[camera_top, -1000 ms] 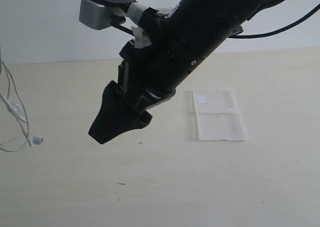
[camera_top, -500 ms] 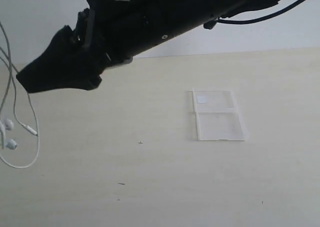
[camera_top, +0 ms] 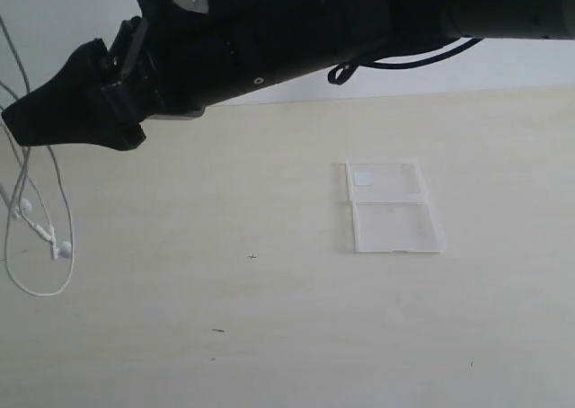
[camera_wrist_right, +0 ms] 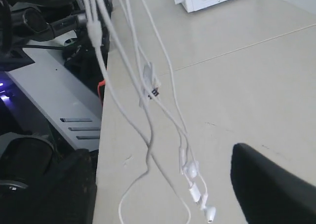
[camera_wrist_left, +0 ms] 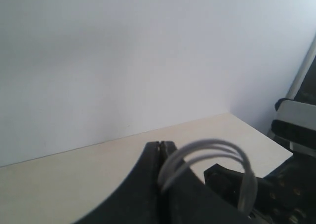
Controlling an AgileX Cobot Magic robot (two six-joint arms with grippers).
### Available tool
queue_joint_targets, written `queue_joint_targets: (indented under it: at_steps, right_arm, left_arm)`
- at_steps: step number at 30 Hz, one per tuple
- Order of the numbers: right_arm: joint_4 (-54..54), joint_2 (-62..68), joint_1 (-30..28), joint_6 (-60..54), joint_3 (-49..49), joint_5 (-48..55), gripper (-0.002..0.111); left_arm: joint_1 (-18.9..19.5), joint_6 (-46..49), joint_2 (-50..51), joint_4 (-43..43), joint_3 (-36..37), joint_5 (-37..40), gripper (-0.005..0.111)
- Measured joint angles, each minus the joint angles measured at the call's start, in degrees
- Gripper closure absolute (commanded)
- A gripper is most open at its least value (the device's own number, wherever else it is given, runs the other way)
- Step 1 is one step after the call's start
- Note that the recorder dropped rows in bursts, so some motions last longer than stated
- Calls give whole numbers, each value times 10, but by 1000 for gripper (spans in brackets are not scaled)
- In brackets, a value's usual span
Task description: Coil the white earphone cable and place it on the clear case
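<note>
The white earphone cable [camera_top: 36, 293] hangs in loops at the far left of the exterior view, its earbuds [camera_top: 63, 249] low near the tabletop. My left gripper [camera_wrist_left: 160, 146] is shut on several loops of the cable [camera_wrist_left: 212, 147]; it is out of the exterior view. My right gripper [camera_top: 18, 125] reaches across to the far left beside the hanging strands. In the right wrist view the cable [camera_wrist_right: 148, 135] and its two earbuds [camera_wrist_right: 191, 169] dangle between widely spread dark fingers [camera_wrist_right: 266, 184]. The clear case [camera_top: 393, 208] lies open and flat right of centre, white sticker [camera_top: 363, 178] on its far half.
The right arm's black body [camera_top: 359, 22] spans the top of the exterior view. The pale table [camera_top: 269, 336] ends at a left edge [camera_wrist_right: 101, 135], with grey equipment [camera_wrist_right: 44, 76] beyond it. A white wall stands behind.
The right arm has swung up and to the left, from the table's middle to the hanging cable. The cable's loops and earbuds have shifted and swung.
</note>
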Motion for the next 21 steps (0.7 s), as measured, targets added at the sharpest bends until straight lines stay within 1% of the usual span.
queue_joint_targets:
  at_steps: [4, 9, 21]
  right_arm:
    - [18, 13, 5, -16, 0, 3, 34]
    - [30, 28, 37, -40, 0, -24, 34]
    - [56, 35, 112, -48, 0, -250, 34]
  left_arm:
    - [0, 0, 12, 0, 0, -1, 107]
    - [0, 0, 20, 0, 0, -15, 107]
    - [0, 0, 22, 0, 0, -16, 107]
